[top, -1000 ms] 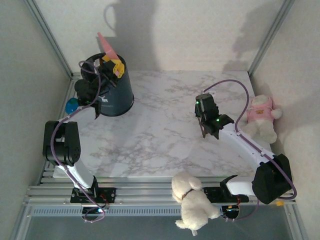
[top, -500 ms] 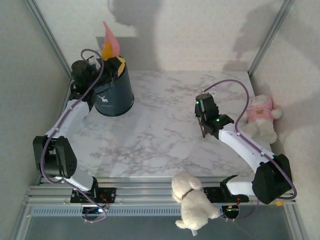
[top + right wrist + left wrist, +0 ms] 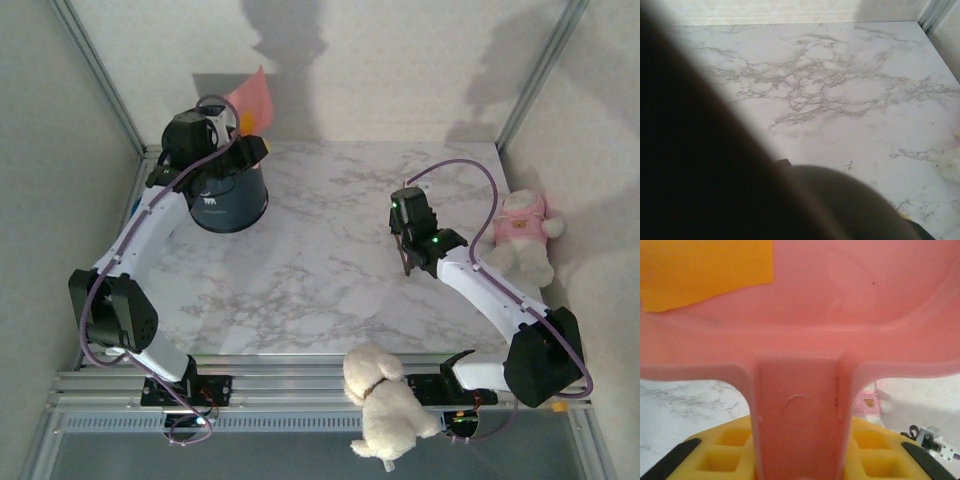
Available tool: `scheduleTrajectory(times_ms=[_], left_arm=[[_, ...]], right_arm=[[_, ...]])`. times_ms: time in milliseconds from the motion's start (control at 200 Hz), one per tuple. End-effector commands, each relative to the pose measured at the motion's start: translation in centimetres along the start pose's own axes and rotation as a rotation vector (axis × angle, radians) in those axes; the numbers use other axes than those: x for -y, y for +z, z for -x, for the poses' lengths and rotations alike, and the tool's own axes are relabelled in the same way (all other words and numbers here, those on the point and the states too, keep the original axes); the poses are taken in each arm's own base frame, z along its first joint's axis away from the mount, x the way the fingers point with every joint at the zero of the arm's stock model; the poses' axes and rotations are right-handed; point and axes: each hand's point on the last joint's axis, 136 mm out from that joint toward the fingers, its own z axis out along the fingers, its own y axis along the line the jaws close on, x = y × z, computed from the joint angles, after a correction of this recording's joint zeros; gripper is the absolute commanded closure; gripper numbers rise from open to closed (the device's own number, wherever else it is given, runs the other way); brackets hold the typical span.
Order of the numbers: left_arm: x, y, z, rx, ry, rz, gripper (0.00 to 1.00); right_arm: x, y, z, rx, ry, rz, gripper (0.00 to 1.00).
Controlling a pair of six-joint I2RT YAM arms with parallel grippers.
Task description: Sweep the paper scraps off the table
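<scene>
The pink dustpan (image 3: 252, 95) is held up over the dark blue bin (image 3: 230, 200) at the table's back left corner. My left gripper (image 3: 222, 132) is shut on its handle; in the left wrist view the yellow pads (image 3: 722, 450) flank the handle (image 3: 800, 440). One orange paper scrap (image 3: 705, 270) lies flat in the pan (image 3: 850, 295). My right gripper (image 3: 412, 250) hovers over the marble table (image 3: 320, 260) right of centre, shut on a dark brush whose blurred mass (image 3: 705, 165) blocks much of the right wrist view. The bare tabletop (image 3: 840, 75) carries no scraps.
A white plush dog (image 3: 385, 400) sits on the front rail between the arm bases. A plush bear in pink (image 3: 525, 235) leans at the table's right edge, also the bear (image 3: 870, 400) past the dustpan. Metal frame posts (image 3: 100, 75) rise at the back corners.
My left arm has swung the dustpan from edge-on above the bin to the right, its face now turned toward the top camera. The right arm has stayed put.
</scene>
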Motion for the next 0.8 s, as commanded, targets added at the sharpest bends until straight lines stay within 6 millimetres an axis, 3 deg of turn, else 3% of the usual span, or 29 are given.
scheduleTrajectory(times_ms=[0, 175, 456, 631, 796], left_arm=[[1.1, -0.4, 0.4, 0.015, -0.019, -0.113, 1.0], [2.6, -1.4, 1.7, 0.066, -0.07, -0.24, 1.0], [5.5, -5.4, 4.6, 0.19, -0.234, -0.551, 1.0], [7.1, -8.3, 5.5, 0.212, -0.426, -0.854, 1.0], [7.7, -9.3, 6.1, 0.195, -0.543, -1.041, 1.0]], right_arm=[[-0.1, -0.1, 1.6, 0.033, 0.039, -0.001, 1.0], [-0.1, -0.1, 1.5, 0.024, 0.035, -0.004, 1.0], [0.0, -0.1, 1.5, 0.025, 0.036, -0.006, 1.0], [0.0, 0.0, 1.5, 0.021, 0.038, -0.006, 1.0], [0.0, -0.1, 1.6, 0.023, 0.036, -0.009, 1.0]])
